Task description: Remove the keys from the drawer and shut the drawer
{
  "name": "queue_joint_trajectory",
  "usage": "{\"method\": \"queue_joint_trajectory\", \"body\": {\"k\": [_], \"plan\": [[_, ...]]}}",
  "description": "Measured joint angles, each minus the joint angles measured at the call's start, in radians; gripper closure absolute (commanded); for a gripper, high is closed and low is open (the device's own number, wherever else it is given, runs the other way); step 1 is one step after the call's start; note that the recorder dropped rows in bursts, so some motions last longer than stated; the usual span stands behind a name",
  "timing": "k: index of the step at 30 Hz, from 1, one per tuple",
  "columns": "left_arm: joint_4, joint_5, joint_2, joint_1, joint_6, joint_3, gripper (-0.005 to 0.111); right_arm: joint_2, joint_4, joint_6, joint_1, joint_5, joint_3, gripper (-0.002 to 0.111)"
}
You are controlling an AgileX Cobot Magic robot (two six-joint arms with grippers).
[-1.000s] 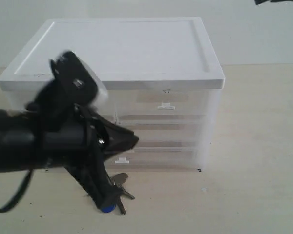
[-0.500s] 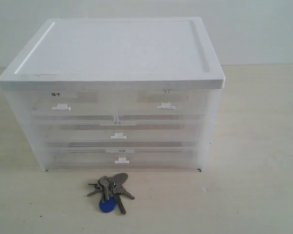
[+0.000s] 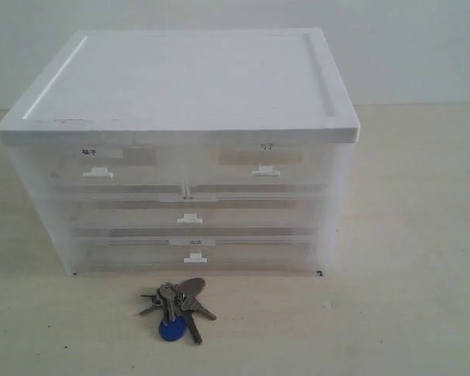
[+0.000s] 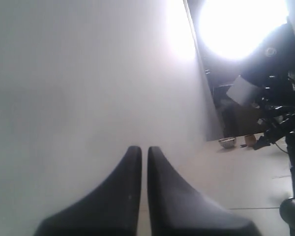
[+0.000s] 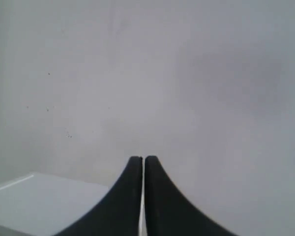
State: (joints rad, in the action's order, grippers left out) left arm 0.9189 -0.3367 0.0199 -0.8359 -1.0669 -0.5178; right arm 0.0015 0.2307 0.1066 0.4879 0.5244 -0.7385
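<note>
The keys, a bunch of silver-grey keys with a blue oval fob, lie on the table just in front of the cabinet. The drawer, top right, half-width and faintly labelled, sits flush and closed in the white-topped cabinet. Neither arm appears in the exterior view. My left gripper is shut with nothing between its fingers and faces a pale wall. My right gripper is shut and empty too, with a white flat surface below it.
The top-left drawer with bold black characters and two full-width drawers below are closed. The light wooden table stretches right of the cabinet. The left wrist view shows a small bowl and dark equipment far off.
One second ago the left arm hung over the keys in front of the cabinet; it has withdrawn out of the exterior view. The keys stay on the table.
</note>
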Motion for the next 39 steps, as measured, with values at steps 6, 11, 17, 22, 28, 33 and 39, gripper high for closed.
{"method": "queue_joint_trajectory", "body": {"k": [6, 11, 17, 22, 28, 33, 39], "plan": [[-0.082, -0.003, -0.016, 0.0, 0.0, 0.018, 0.102, 0.0, -0.027, 0.0, 0.0, 0.055, 0.047, 0.108], [-0.092, -0.003, -0.016, 0.0, 0.001, 0.02, 0.102, 0.0, -0.03, 0.012, 0.0, 0.049, 0.051, 0.108], [-0.092, -0.004, -0.016, 0.0, 0.001, 0.02, 0.102, 0.0, -0.03, 0.039, 0.0, 0.005, 0.051, 0.108], [-0.092, -0.004, -0.016, 0.0, 0.001, 0.02, 0.102, 0.0, -0.03, 0.044, 0.0, 0.001, 0.051, 0.108], [-0.092, -0.004, -0.016, 0.0, 0.001, 0.02, 0.102, 0.0, -0.03, 0.044, 0.0, 0.001, 0.051, 0.108], [-0.092, -0.004, -0.016, 0.0, 0.001, 0.02, 0.102, 0.0, -0.03, 0.044, 0.0, 0.001, 0.051, 0.108], [-0.151, -0.002, -0.016, 0.0, 0.001, 0.038, 0.102, 0.0, -0.03, 0.044, 0.0, 0.001, 0.051, 0.108]]}}
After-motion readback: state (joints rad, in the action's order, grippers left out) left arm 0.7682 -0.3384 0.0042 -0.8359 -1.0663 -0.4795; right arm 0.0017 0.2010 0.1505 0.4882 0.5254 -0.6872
